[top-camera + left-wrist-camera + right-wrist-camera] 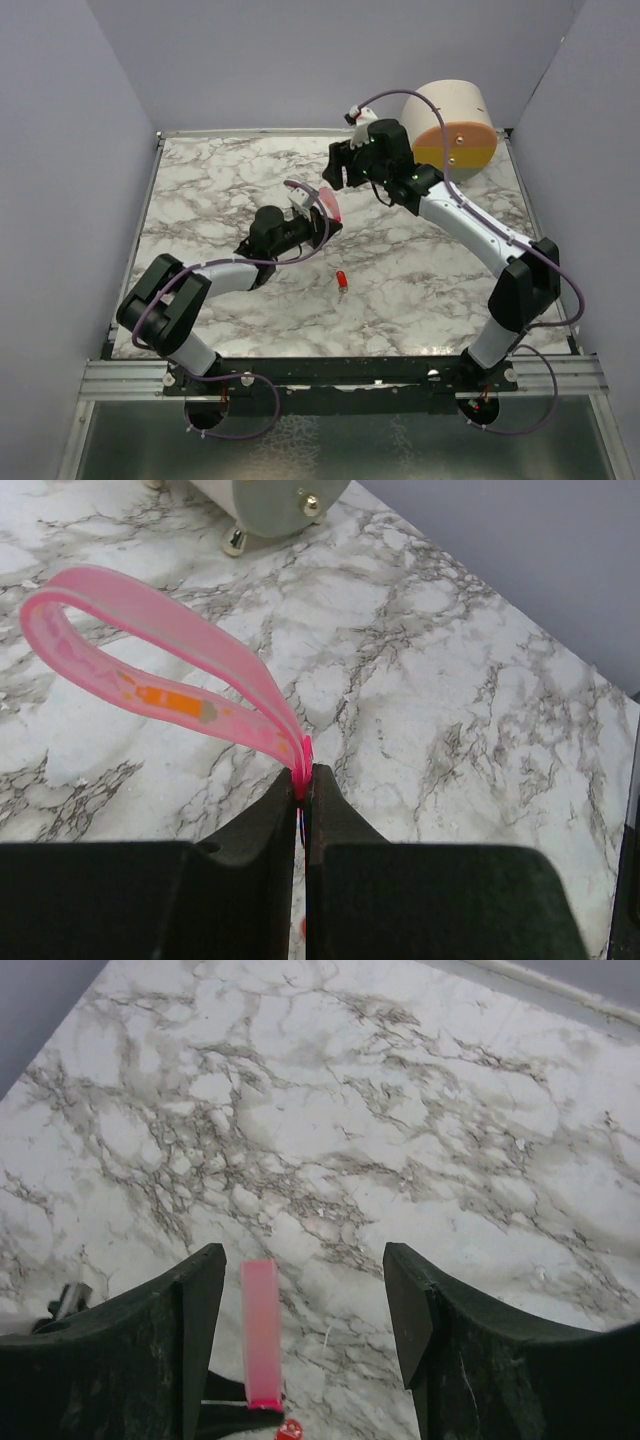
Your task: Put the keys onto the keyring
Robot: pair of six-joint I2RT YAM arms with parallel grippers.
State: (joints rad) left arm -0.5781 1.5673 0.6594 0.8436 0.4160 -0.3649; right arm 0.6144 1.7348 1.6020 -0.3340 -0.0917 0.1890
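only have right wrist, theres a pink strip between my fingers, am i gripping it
Observer: No, the right gripper stands open. The left gripper is shut on the end of the keyring strap.
Operator: wheres the key
Observer: The red key lies loose on the table, nearer the arm bases than the left gripper.
Operator: strap hanging limp
Observer: No, it sticks out from the left fingertips as an open loop.
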